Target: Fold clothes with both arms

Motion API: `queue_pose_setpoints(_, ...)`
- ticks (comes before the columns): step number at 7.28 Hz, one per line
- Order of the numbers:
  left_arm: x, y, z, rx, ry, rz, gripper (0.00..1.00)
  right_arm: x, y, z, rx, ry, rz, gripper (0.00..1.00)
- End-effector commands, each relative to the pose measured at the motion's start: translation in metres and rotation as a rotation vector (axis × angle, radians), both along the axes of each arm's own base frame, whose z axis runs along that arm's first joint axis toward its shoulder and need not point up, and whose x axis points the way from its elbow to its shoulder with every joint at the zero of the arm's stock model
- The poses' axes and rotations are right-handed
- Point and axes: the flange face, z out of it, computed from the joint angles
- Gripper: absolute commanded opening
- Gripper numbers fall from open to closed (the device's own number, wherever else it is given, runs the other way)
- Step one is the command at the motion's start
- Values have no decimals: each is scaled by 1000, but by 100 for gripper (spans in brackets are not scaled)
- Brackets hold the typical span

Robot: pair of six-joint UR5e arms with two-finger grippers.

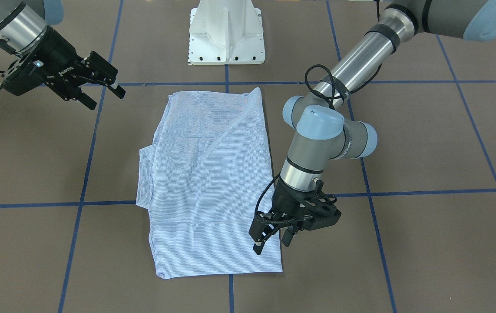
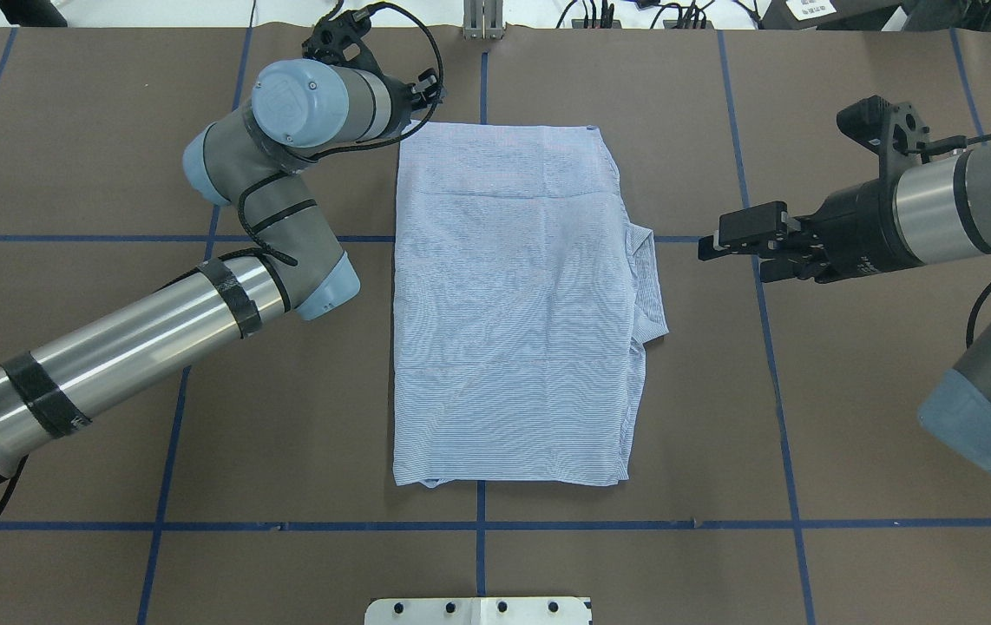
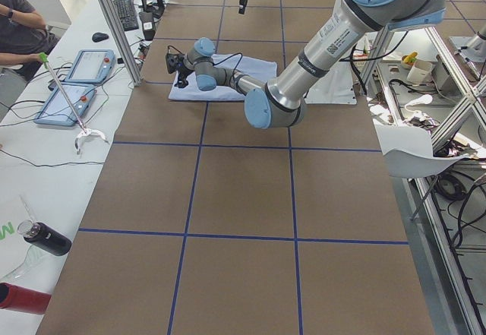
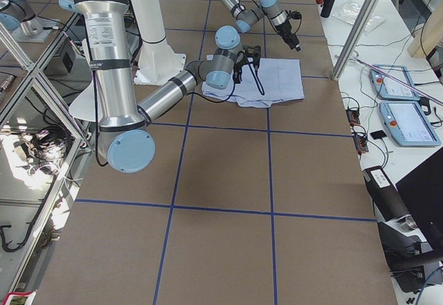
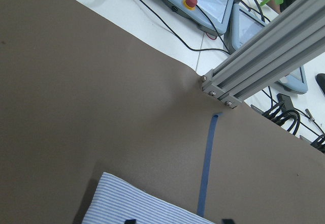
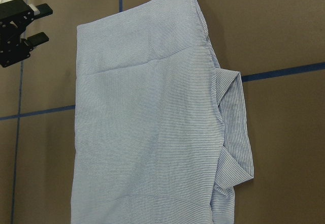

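Note:
The light blue-and-white striped shirt (image 2: 513,304) lies flat mid-table, folded into a tall rectangle (image 1: 209,182). A collar or sleeve part sticks out on my right side (image 6: 236,127). My left gripper (image 1: 272,242) is open and points down just above the shirt's far corner on my left. It holds nothing. The left wrist view shows that corner (image 5: 132,206) below the fingertips. My right gripper (image 2: 725,252) is open and empty. It hovers apart from the shirt, beside the protruding part (image 1: 105,99). The left gripper also shows in the right wrist view (image 6: 43,24).
Blue tape lines (image 2: 478,525) cross the brown table. The white pedestal base (image 1: 226,32) stands at the robot's side. Beyond the table's far edge are an aluminium post (image 5: 264,51), control pendants (image 3: 83,65), bottles (image 3: 45,238) and a seated person (image 3: 19,23).

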Motion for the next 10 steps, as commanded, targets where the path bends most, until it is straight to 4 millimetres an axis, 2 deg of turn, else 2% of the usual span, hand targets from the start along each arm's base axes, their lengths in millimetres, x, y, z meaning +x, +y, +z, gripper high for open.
queue_pose_setpoints(1, -37, 41, 25, -48, -3, 83, 100, 0, -4, 6, -20, 34, 3, 100)
queue_pose_setpoints(2, -65, 71, 30, -59, -4, 107, 100, 3, -5, 7, 8, 46, 0, 100)
queue_pose_setpoints(3, -81, 98, 18, -120, -19, 180, 100, -3, 2, 14, 11, 63, -24, 100)
queue_pose_setpoints(4, -91, 121, -13, -154, -31, 221, 100, -12, 10, 21, 0, 73, -49, 100)
queue_pose_setpoints(5, -86, 167, -30, -176, -37, 272, 100, -14, 13, 26, -9, 80, -60, 100)
queue_pose_setpoints(6, -80, 217, -19, -208, -21, 322, 100, -16, 14, 24, -22, 88, -69, 100)
queue_pose_setpoints(7, -63, 270, -20, -267, 27, 365, 100, -14, 16, 20, -28, 90, -72, 100)
queue_pose_setpoints(9, 3, 359, -22, -342, 45, 392, 99, -13, 18, 16, -35, 84, -74, 100)
queue_pose_setpoints(10, 15, 378, -18, -365, 42, 405, 99, -14, 19, 14, -38, 75, -87, 100)
